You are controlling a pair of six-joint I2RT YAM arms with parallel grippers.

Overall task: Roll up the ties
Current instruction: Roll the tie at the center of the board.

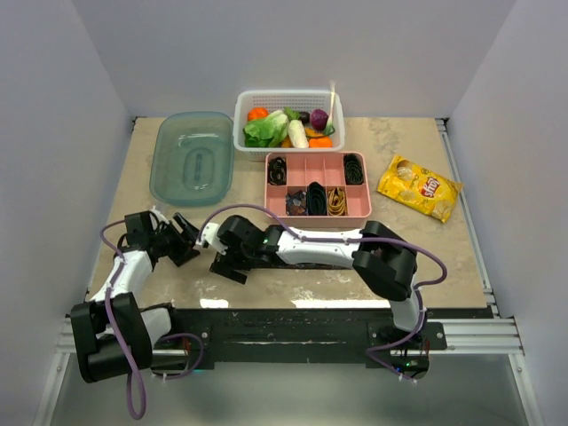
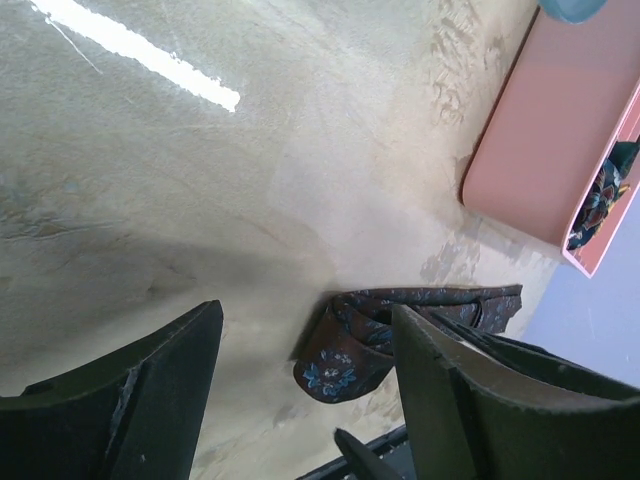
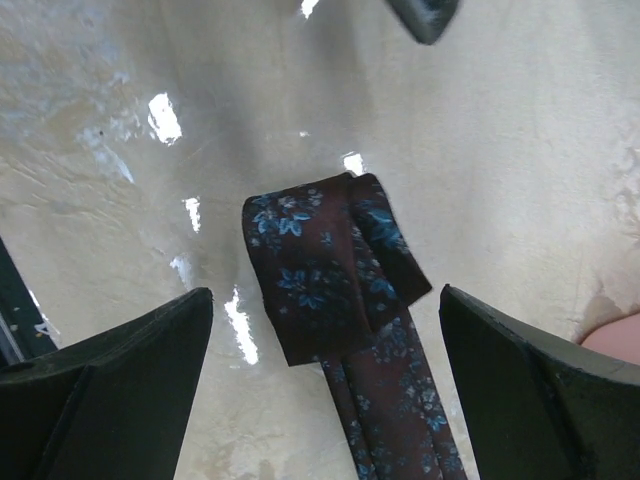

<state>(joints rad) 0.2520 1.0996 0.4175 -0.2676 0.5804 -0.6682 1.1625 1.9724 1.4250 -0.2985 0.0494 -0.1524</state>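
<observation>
Pink and divided, the tray lies beyond both grippers in the top view. Its compartments hold black coiled ties, a gold coil and a patterned coil. The left gripper and right gripper sit close together, and the right arm hides what lies under them. The left wrist view shows a maroon, blue-flowered tie flat on the table, just ahead of parted, empty fingers, with the tray wall beyond to the right. In the right wrist view the tie's folded end lies between widely spread jaws, touching neither, with table showing on each side.
</observation>
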